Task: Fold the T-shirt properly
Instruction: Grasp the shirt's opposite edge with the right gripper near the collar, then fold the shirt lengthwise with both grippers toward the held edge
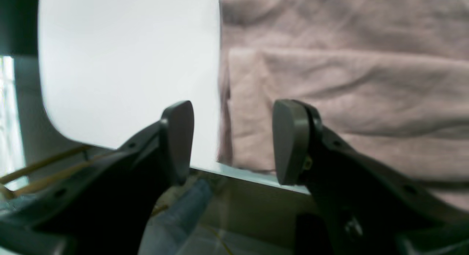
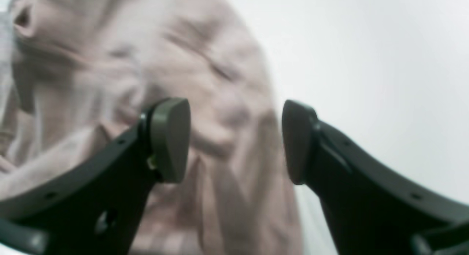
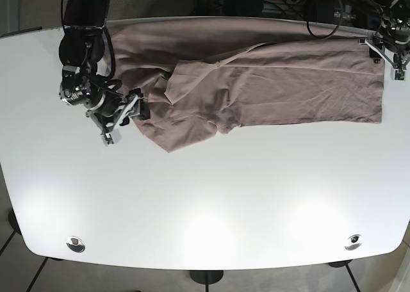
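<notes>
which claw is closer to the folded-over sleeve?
Right. The right claw hovers open beside the folded-over sleeve at the T-shirt's collar end; the left claw sits open at the far hem.

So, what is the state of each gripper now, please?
Left gripper: open, holding nothing, at T-shirt edge.
Right gripper: open, holding nothing.

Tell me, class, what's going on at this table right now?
A two-armed robot is folding a pinkish T-shirt spread across a white table. One side is already folded over. The right hand sits open at the shirt's rumpled end; the left hand sits open at the opposite end. Neither holds cloth.
</notes>
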